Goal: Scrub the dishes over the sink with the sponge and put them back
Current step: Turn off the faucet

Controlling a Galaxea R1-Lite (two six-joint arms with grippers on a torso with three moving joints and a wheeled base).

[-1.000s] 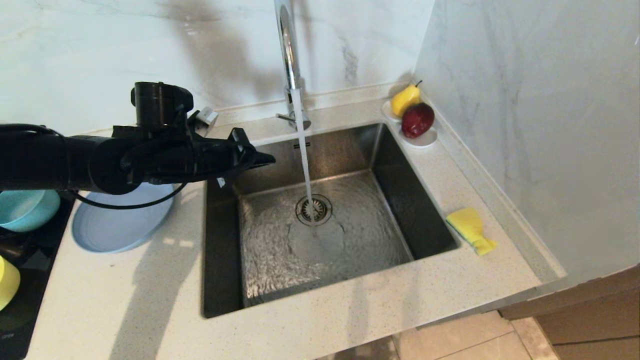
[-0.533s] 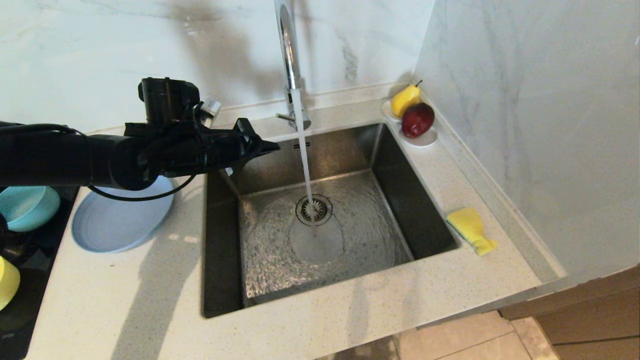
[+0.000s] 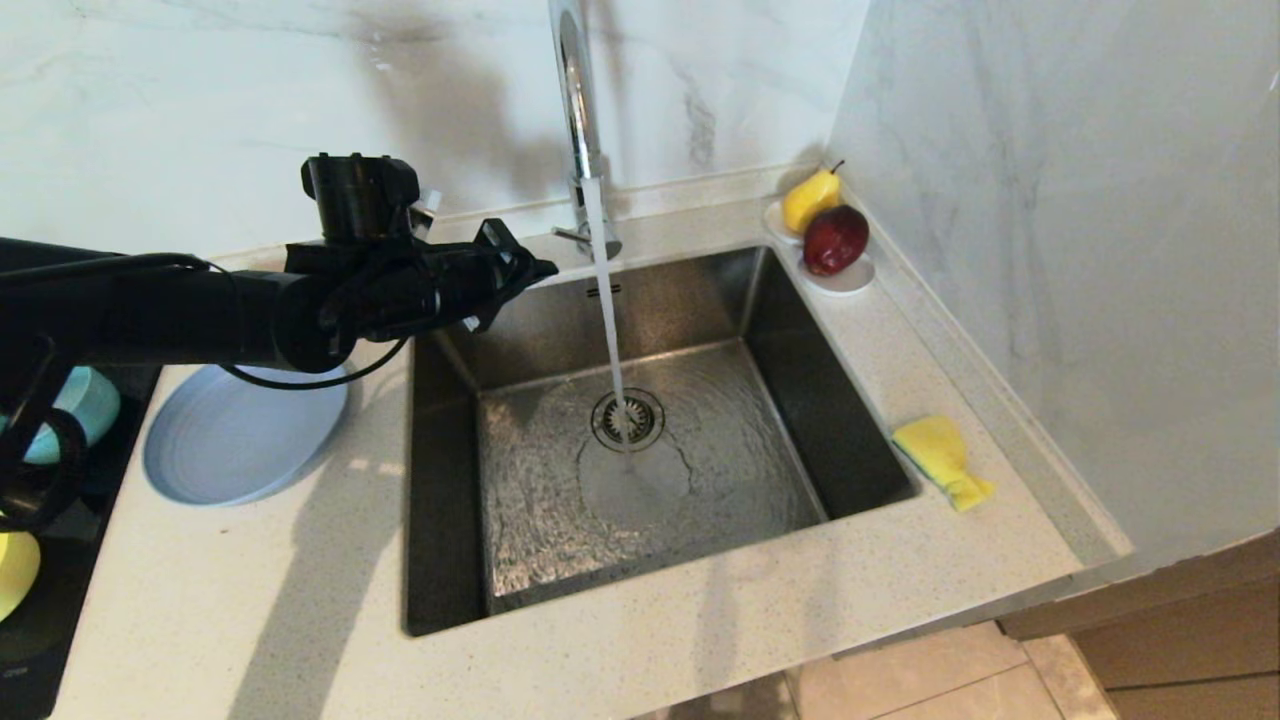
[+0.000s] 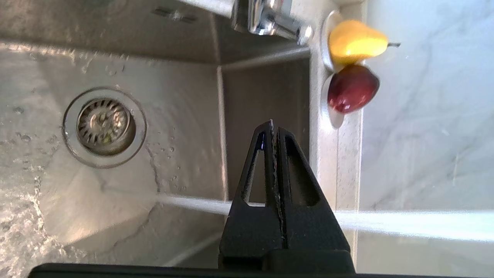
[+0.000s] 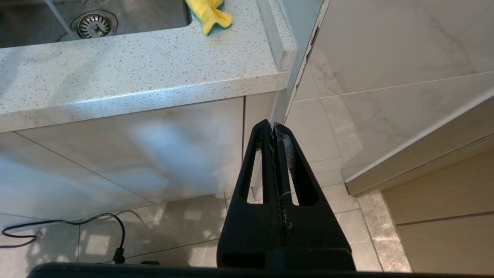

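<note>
No writing is legible anywhere. The left gripper (image 3: 540,268) (fingers pressed together, holding nothing) hovers over the sink (image 3: 440,480)'s back left corner, beside the running faucet (image 3: 578,120). The sponge (image 3: 942,460) lies on the counter right of the sink; the plate (image 3: 235,445) sits left. The right gripper (image 5: 273,127), closed and empty, hangs below the counter edge.

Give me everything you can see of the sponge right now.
The sponge is yellow foam, pinched in the middle, with a dark green layer showing along its lower edge. It lies flat on the speckled countertop, just off the sink's right rim, near the marble side wall. Nothing holds or touches it apart from the counter. The right wrist view shows the same sponge by the counter's raised edge, green layer underneath. It looks dry, though that is hard to confirm.
</note>
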